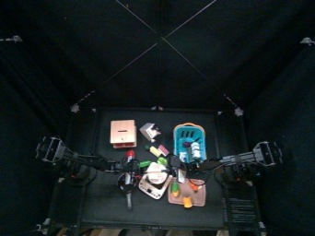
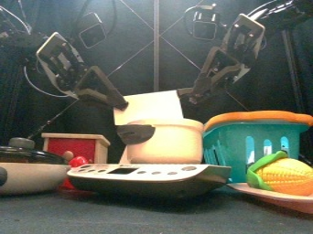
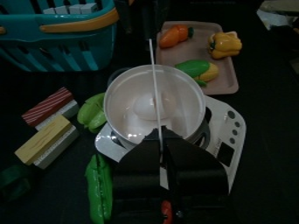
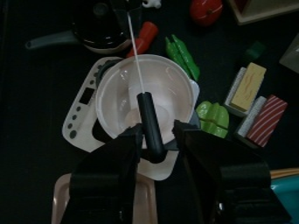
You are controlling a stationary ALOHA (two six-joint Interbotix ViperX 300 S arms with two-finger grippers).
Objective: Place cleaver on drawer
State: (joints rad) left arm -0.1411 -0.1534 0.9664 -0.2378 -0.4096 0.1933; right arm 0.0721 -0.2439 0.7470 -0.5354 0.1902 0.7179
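Note:
The cleaver (image 2: 159,105), a flat light-grey blade with a dark handle, hangs upright above a white bowl (image 2: 166,142). My right gripper (image 2: 193,91) is open around the handle (image 4: 146,114). My left gripper (image 2: 123,102) closes on the blade's other end; the blade shows edge-on as a thin line (image 3: 156,87) running into the left gripper (image 3: 163,162). The salmon drawer (image 1: 123,132) stands at the table's back left, apart from both grippers, and shows low behind the scale in the front view (image 2: 76,144).
The bowl sits on a white kitchen scale (image 2: 146,175). A teal basket (image 2: 257,137) stands to the right, with a pink tray (image 3: 233,83) of toy food beside it. A black pan (image 4: 100,31), green vegetables (image 4: 181,54) and small blocks (image 3: 47,140) lie around the scale.

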